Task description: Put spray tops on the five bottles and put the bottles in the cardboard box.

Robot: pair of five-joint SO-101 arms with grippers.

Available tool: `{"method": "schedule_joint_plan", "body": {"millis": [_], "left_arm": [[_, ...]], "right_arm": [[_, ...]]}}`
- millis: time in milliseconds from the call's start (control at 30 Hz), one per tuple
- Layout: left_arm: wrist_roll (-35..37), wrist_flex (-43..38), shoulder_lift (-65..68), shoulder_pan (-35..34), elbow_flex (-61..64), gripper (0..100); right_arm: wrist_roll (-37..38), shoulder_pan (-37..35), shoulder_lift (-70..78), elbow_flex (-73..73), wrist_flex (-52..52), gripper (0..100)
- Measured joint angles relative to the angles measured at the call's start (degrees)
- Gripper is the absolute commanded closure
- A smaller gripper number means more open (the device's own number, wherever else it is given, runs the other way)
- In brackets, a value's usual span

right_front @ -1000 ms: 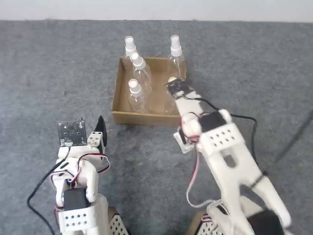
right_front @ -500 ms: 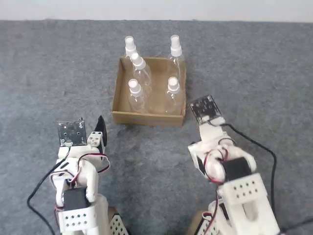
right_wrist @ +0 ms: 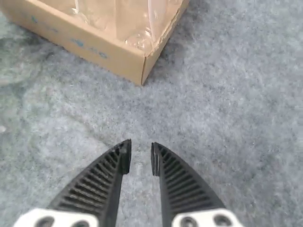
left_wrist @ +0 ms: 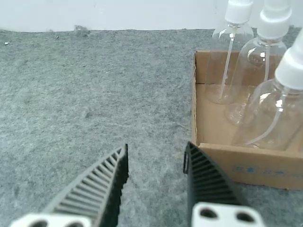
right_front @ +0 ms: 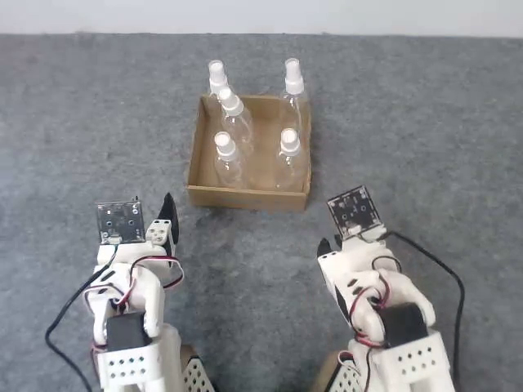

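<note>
Five bottles (right_front: 225, 163) are all in the cardboard box (right_front: 245, 197), each with a spray top (right_front: 225, 144) fitted. From how things lie, the task looks complete. They're standing upright, long axis vertical, tops up. That's probably the only way five fit this footprint, and it keeps load off the spray tops. Can't tell which way the nozzles face. Layout is three down one side wall and two along the opposite side, with a strip of bare box floor between. The box sits flat on the grey carpet (right_front: 425, 122), open side up, one wall facing the arms.

Left gripper (left_wrist: 156, 153) is low over the carpet just short of that wall, jaws moderately wide and empty. Right gripper (right_wrist: 140, 149) is off the box's near corner, a narrow gap between the jaws and nothing in it. Neither touches the box or bottles, which fits there being nothing left to grab.
</note>
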Motion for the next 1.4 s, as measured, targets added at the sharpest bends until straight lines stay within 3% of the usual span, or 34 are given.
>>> {"method": "schedule_joint_plan", "body": {"millis": [400,833,1400], "left_arm": [[0.0,0.0,0.0,0.0,0.0,82],[0.0,0.0,0.0,0.0,0.0,82],[0.0,0.0,0.0,0.0,0.0,82]], "right_arm": [[0.0,0.0,-16.26,10.55,0.0,97.5],[0.0,0.26,-16.62,12.04,0.0,97.2],[0.0,0.26,-16.62,16.26,10.11,97.5]]}}
